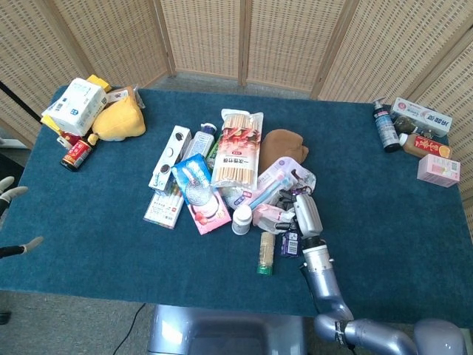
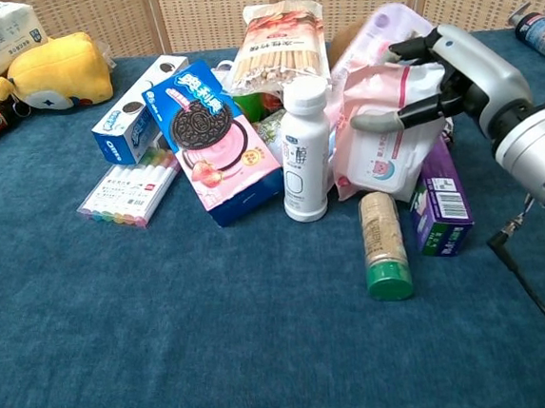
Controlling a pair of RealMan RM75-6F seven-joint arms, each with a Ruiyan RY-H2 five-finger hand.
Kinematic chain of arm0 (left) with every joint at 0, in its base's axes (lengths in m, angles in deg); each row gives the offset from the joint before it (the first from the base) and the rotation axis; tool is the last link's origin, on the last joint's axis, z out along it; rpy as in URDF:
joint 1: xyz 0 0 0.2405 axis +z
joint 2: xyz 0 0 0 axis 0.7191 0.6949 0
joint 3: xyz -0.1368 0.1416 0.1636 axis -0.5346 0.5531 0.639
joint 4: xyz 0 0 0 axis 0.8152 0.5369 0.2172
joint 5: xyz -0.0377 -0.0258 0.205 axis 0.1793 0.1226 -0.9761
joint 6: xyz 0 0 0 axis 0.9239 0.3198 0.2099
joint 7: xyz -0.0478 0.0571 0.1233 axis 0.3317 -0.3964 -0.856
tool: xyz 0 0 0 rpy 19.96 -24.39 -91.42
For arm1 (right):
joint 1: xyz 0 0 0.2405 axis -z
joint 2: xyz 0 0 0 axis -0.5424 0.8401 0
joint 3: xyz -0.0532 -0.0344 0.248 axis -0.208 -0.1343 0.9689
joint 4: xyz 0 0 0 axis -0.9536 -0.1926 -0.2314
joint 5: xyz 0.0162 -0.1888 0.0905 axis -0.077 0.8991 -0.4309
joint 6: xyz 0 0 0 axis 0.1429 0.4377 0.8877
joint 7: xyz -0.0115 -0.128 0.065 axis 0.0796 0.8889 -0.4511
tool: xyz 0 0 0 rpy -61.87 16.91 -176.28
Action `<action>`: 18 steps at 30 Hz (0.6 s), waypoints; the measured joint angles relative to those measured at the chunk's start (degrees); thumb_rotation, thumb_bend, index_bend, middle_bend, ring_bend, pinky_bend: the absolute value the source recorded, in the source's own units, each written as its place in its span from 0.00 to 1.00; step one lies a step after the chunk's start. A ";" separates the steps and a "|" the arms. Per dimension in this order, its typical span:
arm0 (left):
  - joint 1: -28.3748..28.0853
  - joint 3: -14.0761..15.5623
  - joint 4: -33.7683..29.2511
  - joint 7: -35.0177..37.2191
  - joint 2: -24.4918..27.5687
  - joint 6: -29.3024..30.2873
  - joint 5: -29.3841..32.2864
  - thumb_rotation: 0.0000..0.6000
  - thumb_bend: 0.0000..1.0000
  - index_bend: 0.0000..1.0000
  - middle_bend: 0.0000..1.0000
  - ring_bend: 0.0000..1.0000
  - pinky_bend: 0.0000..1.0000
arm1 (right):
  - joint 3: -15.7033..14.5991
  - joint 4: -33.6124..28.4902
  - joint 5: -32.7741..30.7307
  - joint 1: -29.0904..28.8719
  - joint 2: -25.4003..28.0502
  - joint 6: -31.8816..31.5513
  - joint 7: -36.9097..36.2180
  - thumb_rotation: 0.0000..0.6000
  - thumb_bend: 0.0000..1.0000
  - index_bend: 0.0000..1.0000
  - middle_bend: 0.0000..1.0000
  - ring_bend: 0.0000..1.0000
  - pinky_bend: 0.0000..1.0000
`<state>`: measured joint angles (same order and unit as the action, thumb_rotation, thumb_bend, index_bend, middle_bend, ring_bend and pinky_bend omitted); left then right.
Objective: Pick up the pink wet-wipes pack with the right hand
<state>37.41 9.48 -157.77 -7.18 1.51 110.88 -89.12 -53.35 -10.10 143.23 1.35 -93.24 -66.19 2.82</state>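
The pink wet-wipes pack (image 2: 382, 142) is tilted at the right side of the central pile, its lower edge by the green-capped jar (image 2: 384, 244). My right hand (image 2: 443, 84) grips its upper right edge, thumb on the front face and fingers behind. From the head view the pack (image 1: 270, 216) shows just left of the right hand (image 1: 304, 214). Only the spread fingertips of my left hand (image 1: 13, 194) show at the far left edge, holding nothing.
A white bottle (image 2: 304, 149) and an Oreo box (image 2: 217, 142) stand left of the pack. A purple box (image 2: 441, 203) lies under my right wrist. A toothbrush pack (image 1: 273, 177) and chopsticks pack (image 1: 238, 146) lie behind. Bottles and boxes (image 1: 417, 140) sit far right.
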 measured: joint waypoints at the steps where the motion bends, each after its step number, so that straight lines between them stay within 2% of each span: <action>1: 0.00 0.01 -0.02 0.04 0.00 -0.01 -0.06 1.00 0.00 0.20 0.00 0.00 0.00 | 0.21 0.09 0.14 0.11 -0.09 -0.42 0.14 1.00 0.00 0.65 0.90 0.68 0.76; 9: -0.09 0.11 -0.05 0.50 0.04 -0.29 -0.40 1.00 0.00 0.21 0.00 0.00 0.00 | 0.75 -2.37 1.22 0.56 1.24 -2.23 1.92 1.00 0.00 0.67 0.93 0.71 0.75; 18: -0.25 0.04 0.16 1.37 0.17 -0.76 -0.37 1.00 0.00 0.21 0.00 0.00 0.00 | 2.58 -10.13 2.61 0.40 5.00 -4.18 6.47 1.00 0.00 0.68 0.93 0.71 0.76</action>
<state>37.16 9.53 -157.61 -5.80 1.69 110.12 -89.49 -50.77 -20.23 145.84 1.75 -88.24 -70.37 9.29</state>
